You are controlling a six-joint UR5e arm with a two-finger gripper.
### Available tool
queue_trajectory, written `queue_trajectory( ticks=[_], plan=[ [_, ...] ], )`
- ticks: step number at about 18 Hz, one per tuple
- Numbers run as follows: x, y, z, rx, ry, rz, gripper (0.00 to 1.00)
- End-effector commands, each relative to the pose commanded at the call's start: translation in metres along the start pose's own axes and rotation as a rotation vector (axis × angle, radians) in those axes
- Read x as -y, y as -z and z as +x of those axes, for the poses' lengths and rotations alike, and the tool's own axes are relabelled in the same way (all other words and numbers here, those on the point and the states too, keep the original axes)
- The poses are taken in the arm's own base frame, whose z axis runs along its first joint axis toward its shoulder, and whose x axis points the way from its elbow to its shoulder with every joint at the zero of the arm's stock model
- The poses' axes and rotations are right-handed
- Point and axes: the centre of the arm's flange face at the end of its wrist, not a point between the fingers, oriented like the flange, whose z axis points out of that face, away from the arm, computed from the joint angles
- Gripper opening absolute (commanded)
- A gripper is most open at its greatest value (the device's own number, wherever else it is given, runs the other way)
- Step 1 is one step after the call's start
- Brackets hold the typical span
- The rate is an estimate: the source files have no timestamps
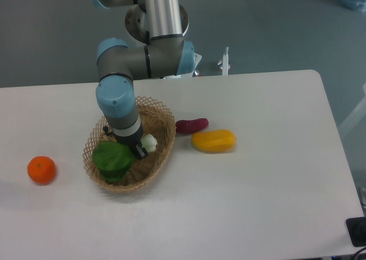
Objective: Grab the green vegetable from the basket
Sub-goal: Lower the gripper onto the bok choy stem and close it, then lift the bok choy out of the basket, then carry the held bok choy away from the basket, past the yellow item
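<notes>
Nearest the camera lies a bare stretch of the white worktop [240, 214], and at its left an orange [41, 170] sits well apart from everything else. Next comes the basket [150, 170], and in it the bok choy [113, 158]: its green leaves spread toward the basket's left side and its pale stalk [150, 142] points right, toward the rim. The gripper [139, 149] reaches down into the basket right where leaves meet stalk, with one dark finger showing just beside the stalk. The wrist hides the rest, so whether the jaws are spread or already pinching the bok choy cannot be told from this view. Whether the leaves rest on the wicker or hang just above it is also unclear. To the right of the basket, on the worktop, a dark-red vegetable [191, 125] lies close to the rim, and a yellow fruit [213, 140] sits just beside it; neither belongs to the task. Behind the basket the blue-jointed arm [118, 100] climbs to its grey column at the worktop's far edge. The step in hand looks like the grasp itself, at the neck of the bok choy. The next move probably calls for a firm hold there, then a straight lift that clears the lattice rim without dragging the light basket along or letting the floppy leaves snag in it.
</notes>
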Motion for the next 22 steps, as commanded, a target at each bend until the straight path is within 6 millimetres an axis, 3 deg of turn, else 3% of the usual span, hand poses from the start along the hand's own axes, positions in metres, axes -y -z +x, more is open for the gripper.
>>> queue_trajectory(
  ticks=[4,8,11,16,22],
  plan=[
    [-0.023,0.026,-0.039,0.030,0.064,0.033,0.18],
    [-0.059,0.056,-0.093,0.045,0.158,0.108,0.18],
    [-0.072,0.065,-0.129,0.082,0.191,0.118,0.18],
    [-0.093,0.059,-0.178,0.108,0.237,0.112,0.18],
    [-0.145,0.057,-0.235,0.112,0.273,0.075,0.18]
  ],
)
